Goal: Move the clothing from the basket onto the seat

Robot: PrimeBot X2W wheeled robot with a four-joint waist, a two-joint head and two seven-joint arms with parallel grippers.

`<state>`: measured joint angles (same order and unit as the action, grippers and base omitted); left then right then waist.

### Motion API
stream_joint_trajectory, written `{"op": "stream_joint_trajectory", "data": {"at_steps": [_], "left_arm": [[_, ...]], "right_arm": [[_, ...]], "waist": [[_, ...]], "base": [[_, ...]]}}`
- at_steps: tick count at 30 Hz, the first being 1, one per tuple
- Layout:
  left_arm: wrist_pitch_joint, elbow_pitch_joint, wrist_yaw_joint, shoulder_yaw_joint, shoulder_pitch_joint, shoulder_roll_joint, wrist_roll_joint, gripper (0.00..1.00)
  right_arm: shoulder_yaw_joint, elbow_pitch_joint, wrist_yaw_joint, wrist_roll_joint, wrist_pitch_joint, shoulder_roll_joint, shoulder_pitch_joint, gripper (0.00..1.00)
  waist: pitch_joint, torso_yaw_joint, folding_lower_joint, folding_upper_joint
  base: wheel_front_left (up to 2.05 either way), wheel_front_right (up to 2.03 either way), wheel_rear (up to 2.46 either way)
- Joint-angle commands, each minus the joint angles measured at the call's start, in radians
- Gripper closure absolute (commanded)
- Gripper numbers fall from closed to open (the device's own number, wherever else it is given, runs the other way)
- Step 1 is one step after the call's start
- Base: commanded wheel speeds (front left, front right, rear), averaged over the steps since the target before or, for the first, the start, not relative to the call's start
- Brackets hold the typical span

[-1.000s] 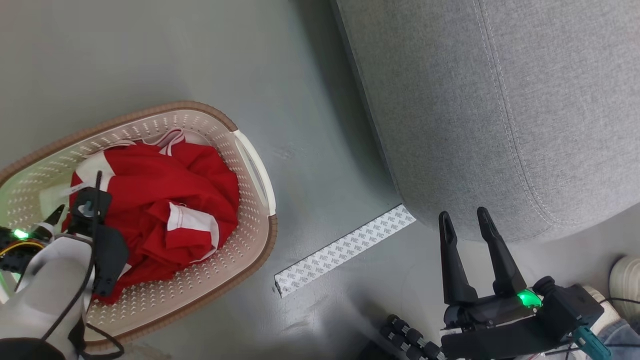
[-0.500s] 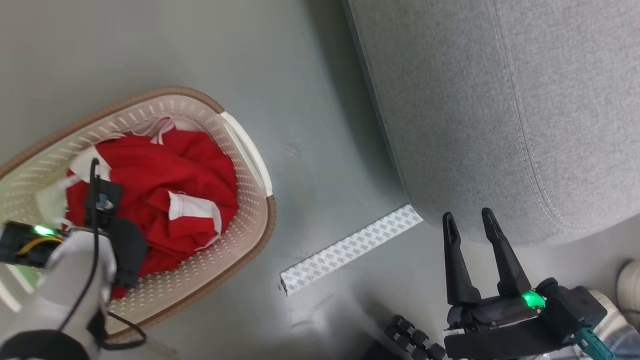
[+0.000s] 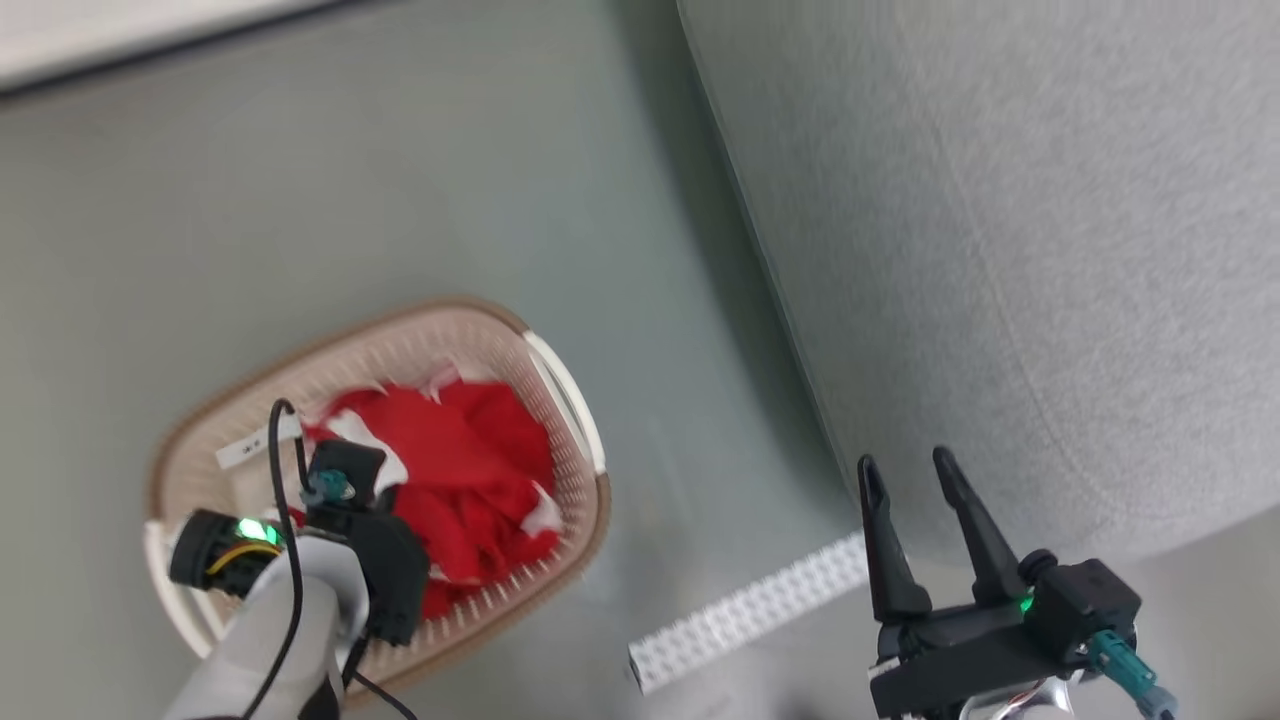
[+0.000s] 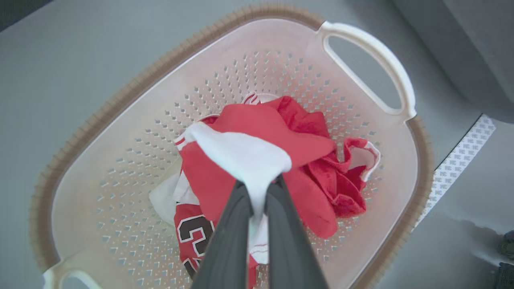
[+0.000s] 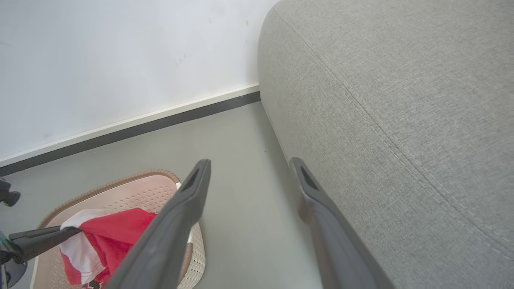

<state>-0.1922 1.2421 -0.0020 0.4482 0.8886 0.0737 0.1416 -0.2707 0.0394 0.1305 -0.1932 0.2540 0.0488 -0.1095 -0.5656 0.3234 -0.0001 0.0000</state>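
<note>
The left end effector (image 4: 259, 184), its two long dark fingers drawn together with only fabric between them, pinches a white fold of the bright red, white-panelled sports jersey clothing (image 4: 261, 128); the gathered part is held up toward the wrist while the rest, printed number included, lies in the cream-white perforated plastic laundry basket (image 4: 257, 64) with the brown rim band. To do this lift well, I judge the arm should rise straight up until the trailing hem clears the rim, with the pinch kept firm, since a thin single fold could slip and a dragging tail could snag the rim; only then swing across to the large light grey upholstered woven seat (image 3: 1000, 250), well apart to the robot's right. The right end effector (image 3: 905, 468) hangs with fingers spread and nothing between them, near the seat's rounded edge. Below is smooth grey-green floor (image 3: 350, 180), a white patterned strip (image 3: 750, 610) lying between basket and seat, and a white wall (image 5: 120, 60) with dark skirting (image 5: 160, 125) behind
</note>
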Motion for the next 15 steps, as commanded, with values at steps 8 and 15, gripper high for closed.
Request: {"op": "stream_joint_trajectory", "data": {"at_steps": [8,15], "left_arm": [[-0.023,-0.078,-0.087,0.060,-0.063,-0.026,0.086,1.00],[0.041,-0.288,-0.091,0.169,-0.033,-0.024,0.232,1.00]], "right_arm": [[0.002,0.058,0.000,0.032,-0.078,0.003,0.103,0.00],[-0.065,0.061,0.000,0.065,-0.155,0.003,0.122,0.00]], "waist": [[0.440,-0.170,0.0001,0.0000],[0.571,-0.261,0.0001,0.0000]], "base": [[0.00,0.00,0.00],[0.00,0.00,0.00]]}}
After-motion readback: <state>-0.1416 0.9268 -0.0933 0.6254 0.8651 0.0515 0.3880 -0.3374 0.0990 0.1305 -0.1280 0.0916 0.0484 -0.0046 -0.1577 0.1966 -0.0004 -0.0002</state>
